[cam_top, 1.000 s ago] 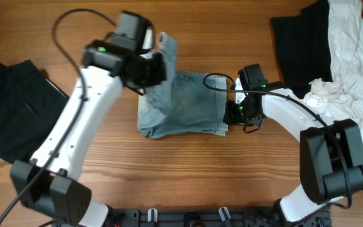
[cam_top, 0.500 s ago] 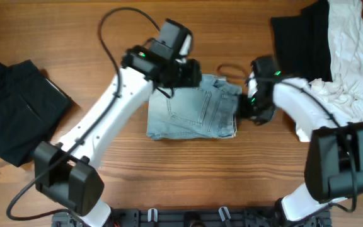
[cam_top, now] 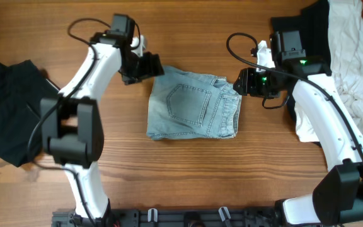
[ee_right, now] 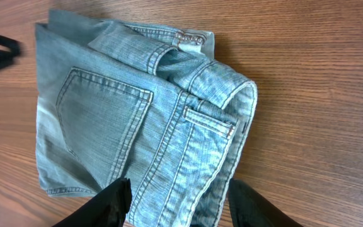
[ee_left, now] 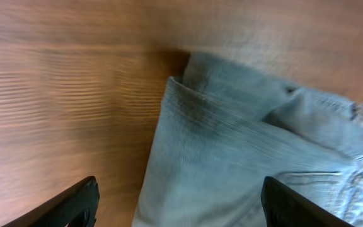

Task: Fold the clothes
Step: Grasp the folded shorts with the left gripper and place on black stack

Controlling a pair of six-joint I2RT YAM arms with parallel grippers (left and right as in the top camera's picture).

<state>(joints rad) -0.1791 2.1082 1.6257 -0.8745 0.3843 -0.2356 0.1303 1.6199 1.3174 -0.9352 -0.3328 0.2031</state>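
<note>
Denim rectangle (cam_top: 194, 112) (probably shorts), faded

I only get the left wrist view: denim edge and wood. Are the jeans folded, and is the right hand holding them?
Observer: The jeans lie folded in a compact rectangle, back pocket up. The right hand is open near their waistband, holding nothing.
Operator: What remains to fold?
Observer: A white garment and a black garment lie heaped at the right end of the table.
Operator: And on the left?
Observer: A flat black cloth lies at the left edge.
</note>
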